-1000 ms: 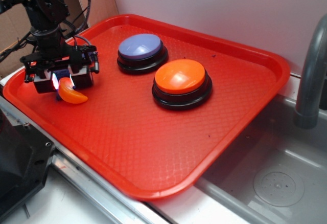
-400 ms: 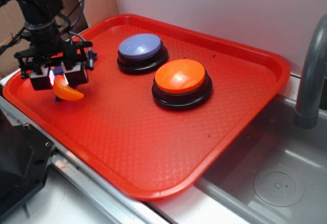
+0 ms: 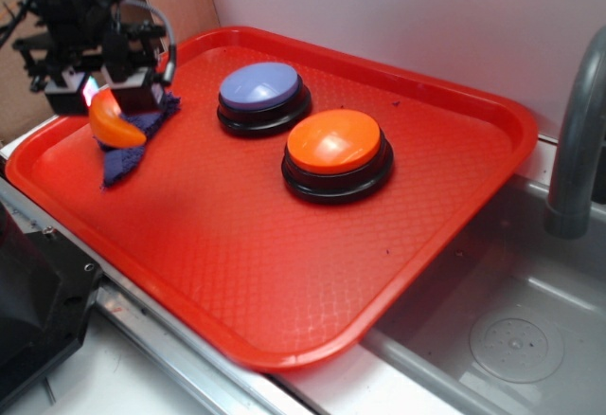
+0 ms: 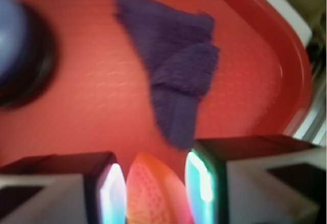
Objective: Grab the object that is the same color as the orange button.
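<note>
My gripper point(image 3: 106, 102) is up at the far-left corner of the red tray point(image 3: 284, 273), pinching the orange crescent point(image 3: 115, 123) between its two fingers. In the wrist view the crescent point(image 4: 156, 191) sits tight between both pads point(image 4: 113, 193), which glow bluish-white, so the jaws are closed on it. The crescent looks to hang clear of the tray floor, though the exterior angle makes that hard to be sure of. Below it on the tray lies a purple cloth scrap point(image 3: 133, 150), crumpled, partly under my gripper; the wrist view shows the same cloth point(image 4: 176, 75), blurred, ahead of the fingers near the tray rim. The orange button point(image 3: 336, 150) stands near the tray's middle, well apart from my gripper, and the lavender-blue button point(image 3: 262, 93) is just behind and left of it. A grey sink point(image 3: 511, 330) with a faucet pipe point(image 3: 576, 140) sits right of the tray.
</note>
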### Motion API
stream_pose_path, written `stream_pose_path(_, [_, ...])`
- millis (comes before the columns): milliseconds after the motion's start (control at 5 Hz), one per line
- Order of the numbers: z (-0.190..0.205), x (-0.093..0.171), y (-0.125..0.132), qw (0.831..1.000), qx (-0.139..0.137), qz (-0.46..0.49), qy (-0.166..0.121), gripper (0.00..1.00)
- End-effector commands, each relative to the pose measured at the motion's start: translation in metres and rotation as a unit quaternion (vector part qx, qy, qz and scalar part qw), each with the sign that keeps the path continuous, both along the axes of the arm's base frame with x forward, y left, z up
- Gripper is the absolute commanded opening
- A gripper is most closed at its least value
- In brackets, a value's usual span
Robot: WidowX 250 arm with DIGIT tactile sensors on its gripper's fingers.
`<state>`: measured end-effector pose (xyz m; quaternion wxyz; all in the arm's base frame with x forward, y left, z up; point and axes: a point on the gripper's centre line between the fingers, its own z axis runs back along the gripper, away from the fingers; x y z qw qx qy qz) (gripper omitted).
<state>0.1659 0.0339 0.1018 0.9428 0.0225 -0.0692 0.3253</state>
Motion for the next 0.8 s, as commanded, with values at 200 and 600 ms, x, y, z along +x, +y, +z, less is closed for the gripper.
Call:
stream_pose_path(200, [0.059,-0.011,-0.062,0.972,-0.008,-0.232,-0.021,0.0])
stream_pose_path(600, [0.052,-0.014,-0.054,0.978,-0.028,-0.205,-0.008,0.0])
